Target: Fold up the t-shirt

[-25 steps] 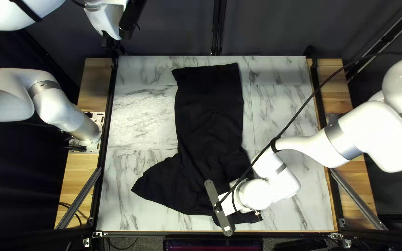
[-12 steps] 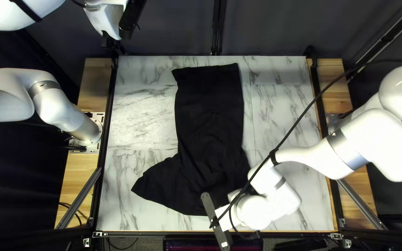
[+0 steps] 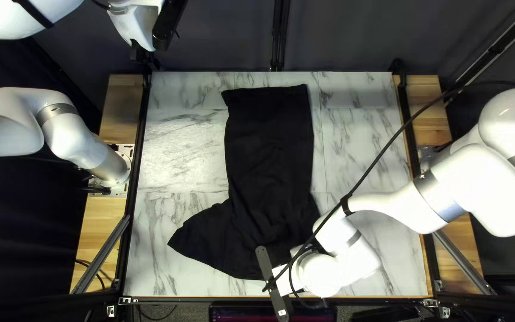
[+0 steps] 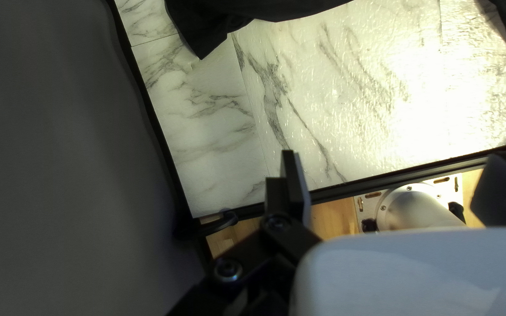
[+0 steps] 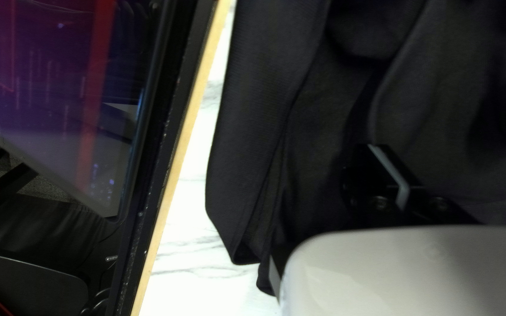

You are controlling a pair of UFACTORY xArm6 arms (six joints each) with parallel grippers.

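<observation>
In the top left view the black t-shirt [image 3: 269,149] lies lengthwise, with a flap spread left at its near end. My right gripper [image 3: 282,280] is over its near end, fingertips hidden there. The right wrist view has my right gripper [image 5: 392,172] shut, with folds of the t-shirt [image 5: 323,111] around its fingers and cloth caught between them. My left gripper [image 3: 144,55] is raised beyond the table's far left corner. Seen in its wrist view, my left gripper [image 4: 395,157] stands wide open, holding nothing; the t-shirt [image 4: 276,7] lies well ahead.
Bare marble tabletop [image 3: 180,143] lies left of the shirt. My right arm [image 3: 388,194] and its cable cross the table's right side. A screen [image 5: 60,88] stands just past the near edge. A dark curtain [image 4: 48,146] hangs beside my left gripper.
My right gripper has moved toward the near edge and slightly left. The shirt's near right corner has drawn in under the arm, and its far edge has slid slightly nearer. My left arm is still.
</observation>
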